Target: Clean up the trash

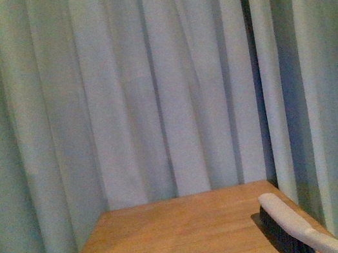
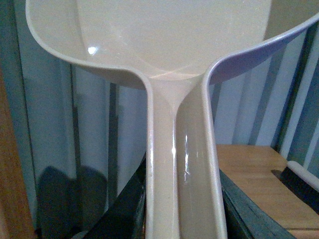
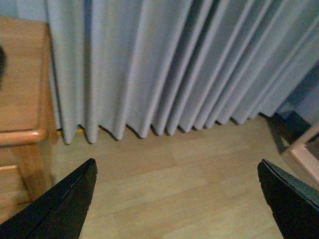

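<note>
The tissue wad is out of view in every view. My left gripper [image 2: 182,209] is shut on the handle of a cream dustpan [image 2: 169,45], whose scoop fills the top of the left wrist view and looks empty. A brush with a cream handle and dark bristles [image 1: 291,223] lies on the wooden table [image 1: 175,237] at its right edge; it also shows in the left wrist view [image 2: 301,179]. My right gripper [image 3: 177,174] is open and empty, held above the bare wooden floor [image 3: 174,169] beside the table. Neither arm shows in the front view.
Pale grey-green curtains [image 1: 161,82] hang behind and beside the table. In the right wrist view the table's corner and leg [image 3: 25,134] stand at one side, the curtain hem [image 3: 164,124] meets the floor, and a wooden frame piece [image 3: 304,154] sits at the other side.
</note>
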Available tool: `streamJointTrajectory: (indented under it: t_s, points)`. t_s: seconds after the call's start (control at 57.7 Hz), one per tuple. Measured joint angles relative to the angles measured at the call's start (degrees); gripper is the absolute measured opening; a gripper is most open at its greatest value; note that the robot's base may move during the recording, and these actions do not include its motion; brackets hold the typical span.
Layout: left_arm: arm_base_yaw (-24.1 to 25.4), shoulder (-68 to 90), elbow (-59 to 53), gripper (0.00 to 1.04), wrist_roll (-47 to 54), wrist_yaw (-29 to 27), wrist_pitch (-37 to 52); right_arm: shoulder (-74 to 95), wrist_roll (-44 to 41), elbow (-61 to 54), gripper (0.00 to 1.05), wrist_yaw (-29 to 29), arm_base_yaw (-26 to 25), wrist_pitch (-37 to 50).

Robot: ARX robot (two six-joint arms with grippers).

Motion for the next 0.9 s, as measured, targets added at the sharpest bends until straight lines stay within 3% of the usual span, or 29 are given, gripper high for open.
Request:
streamJointTrajectory:
  t_s: [0.347,0.468,0.641,0.901]
  points:
    - [0.00,0.00,0.00,0.28,-0.04,0.02,0.00,34.99,17.77,34.91,0.97,-11.23,6.01,-18.36]
    - [0.00,0.00,0.00,0.28,-0.07,0.04,0.00,44.83,24.57,44.22,0.97,-12.26,8.81,-23.78]
    - [0.00,0.00,0.00,0.28,-0.07,0.04,0.00,56.06,31.15,50.69,0.97,-14.27,9.27,-27.19]
    - [0.00,0.00,0.00,0.27,-0.07,0.02,0.00,62.58,33.35,54.80,0.97,-17.00,9.38,-29.27]
